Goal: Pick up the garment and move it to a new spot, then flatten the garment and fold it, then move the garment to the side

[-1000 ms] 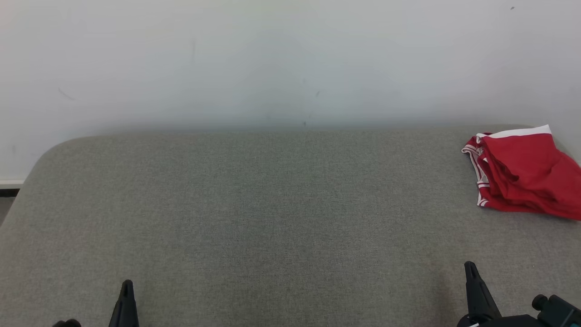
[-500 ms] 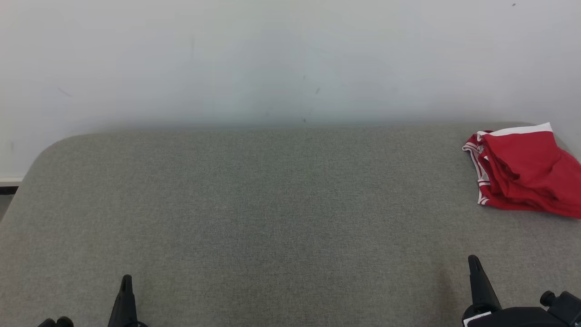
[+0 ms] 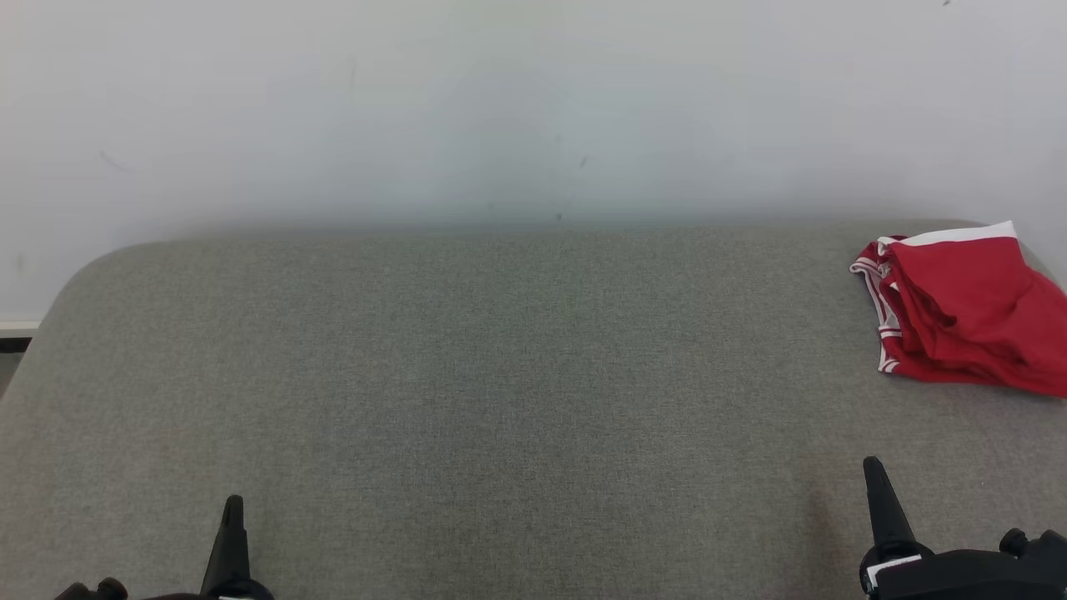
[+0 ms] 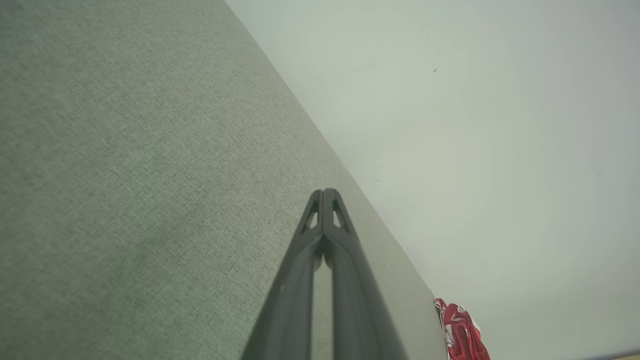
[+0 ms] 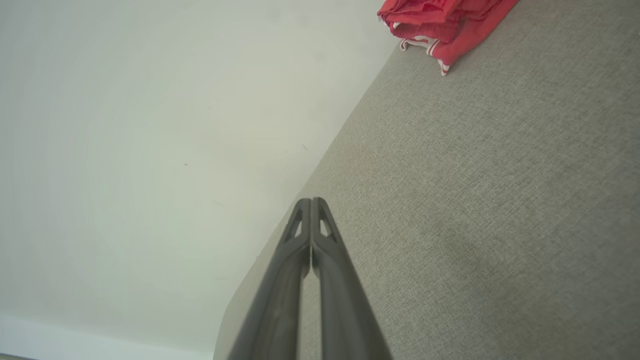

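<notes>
As the head camera looks down, left gripper [image 3: 232, 505]: low at the left of the near edge, over the padded surface [image 3: 500, 375], its long dark tip pointing away towards the wall [image 3: 500, 108].
Left jaws: closed tip to tip in the left wrist view [image 4: 325, 192], with nothing between them (a thin slit of light shows lower down, between the fingers [image 4: 295, 280]).
Padded surface: grey woven cloth with a rounded far left corner, reaching back to the wall.
Wall: pale and plain, marked by a few small dark specks.
Right gripper [image 3: 873, 463]: low at the right of the near edge, pointing the same way as the left one, with the black body of its wrist beside it in the bottom right corner.
Right jaws: pressed together at the tips in the right wrist view [image 5: 311, 201], gripping nothing.
Garment [image 3: 967, 308]: red with white trim, lying in a loosely folded, rumpled heap on the far right corner of the padded surface, close to the wall and cut by the right edge of the head view.
Garment and grippers: well apart from both, nearer the right one; it shows at the lower right of the left wrist view [image 4: 462, 330] and along the top of the right wrist view [image 5: 440, 20].
</notes>
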`<state>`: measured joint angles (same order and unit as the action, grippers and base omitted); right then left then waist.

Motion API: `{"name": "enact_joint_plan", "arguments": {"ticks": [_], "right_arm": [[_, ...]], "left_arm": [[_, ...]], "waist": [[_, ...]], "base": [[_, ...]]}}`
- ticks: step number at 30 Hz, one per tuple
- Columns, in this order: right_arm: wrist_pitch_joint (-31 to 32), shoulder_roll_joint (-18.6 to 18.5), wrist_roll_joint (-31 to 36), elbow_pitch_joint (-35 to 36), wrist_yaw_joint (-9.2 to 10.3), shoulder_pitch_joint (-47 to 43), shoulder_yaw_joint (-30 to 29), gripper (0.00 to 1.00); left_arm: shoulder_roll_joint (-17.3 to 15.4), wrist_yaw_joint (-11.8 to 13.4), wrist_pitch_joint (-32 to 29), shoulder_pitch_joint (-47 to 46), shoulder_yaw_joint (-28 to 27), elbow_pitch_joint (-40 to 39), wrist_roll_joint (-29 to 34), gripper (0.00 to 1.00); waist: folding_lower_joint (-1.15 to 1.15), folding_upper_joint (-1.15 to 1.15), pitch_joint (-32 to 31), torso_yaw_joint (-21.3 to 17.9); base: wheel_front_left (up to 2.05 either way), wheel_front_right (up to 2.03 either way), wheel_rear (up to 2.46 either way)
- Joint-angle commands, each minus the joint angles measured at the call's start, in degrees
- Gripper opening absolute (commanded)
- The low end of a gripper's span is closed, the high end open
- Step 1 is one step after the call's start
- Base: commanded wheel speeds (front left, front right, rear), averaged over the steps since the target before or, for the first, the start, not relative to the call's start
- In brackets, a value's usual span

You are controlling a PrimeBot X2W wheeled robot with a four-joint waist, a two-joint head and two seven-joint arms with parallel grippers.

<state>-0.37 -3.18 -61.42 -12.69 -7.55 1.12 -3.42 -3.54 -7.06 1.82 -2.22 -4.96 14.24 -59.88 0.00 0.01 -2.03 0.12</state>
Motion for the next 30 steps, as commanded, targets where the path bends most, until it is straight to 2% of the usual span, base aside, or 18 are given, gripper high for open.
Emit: {"name": "enact_joint_plan", "arguments": {"ticks": [1,30], "right_arm": [[0.4,0.0,-1.8,0.4,0.06,1.1,-0.4,0.00],[3.8,0.2,-16.6,-0.5,0.08,3.3,-1.8,0.00]], "left_arm": [[0.0,-0.1,-0.5,-1.3,-0.3,-0.6,-1.8,0.00],[0.4,-0.4,-4.5,-2.9,-1.0,-0.5,-17.4,0.00]], "waist": [[0.00,-0.01,0.1,0.0],[0.00,-0.01,1.0,-0.1]], "base": [[0.00,0.00,0.00],[0.00,0.00,0.00]]}}
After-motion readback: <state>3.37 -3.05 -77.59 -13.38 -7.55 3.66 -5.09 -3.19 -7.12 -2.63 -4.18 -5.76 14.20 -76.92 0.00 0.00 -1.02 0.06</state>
